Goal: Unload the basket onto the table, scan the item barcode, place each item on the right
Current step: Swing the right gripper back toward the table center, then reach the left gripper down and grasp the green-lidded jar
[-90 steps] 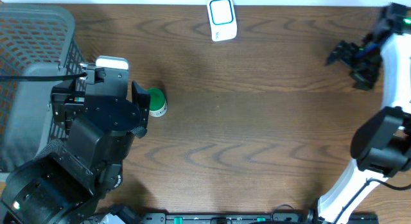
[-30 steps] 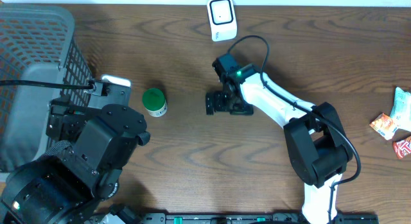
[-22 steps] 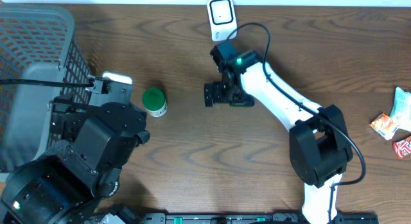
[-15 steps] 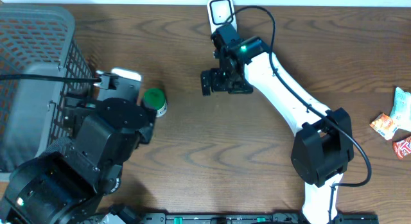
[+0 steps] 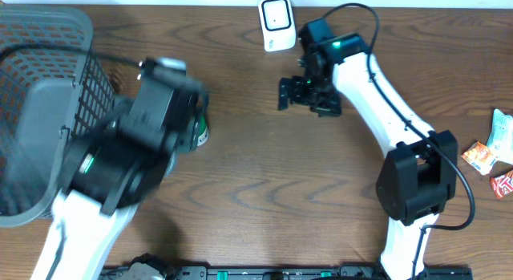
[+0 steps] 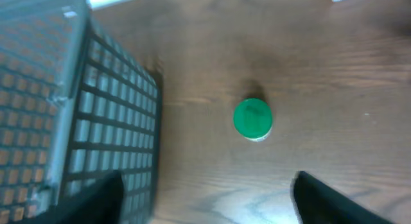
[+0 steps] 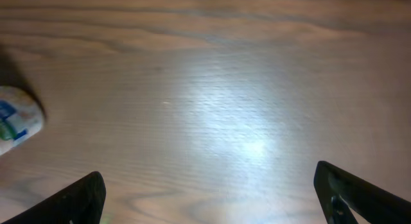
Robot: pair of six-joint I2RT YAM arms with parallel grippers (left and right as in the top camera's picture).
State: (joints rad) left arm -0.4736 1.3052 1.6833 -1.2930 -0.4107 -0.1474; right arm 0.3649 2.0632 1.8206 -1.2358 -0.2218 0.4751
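Ahead of left tool [image 6: 209, 180], jaws spread: green-capped jar [image 6: 252, 118], untouched; right tool [image 7: 209, 176] spread too.

You see the jar [image 6: 252, 118] at centre, the basket [image 6: 77, 121] at nine o'clock, and the fingers [image 6: 334, 201] spread wide at six.

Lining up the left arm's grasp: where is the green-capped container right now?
In the left wrist view the green-capped container stands on the table just right of the basket; overhead, the left arm mostly covers it.
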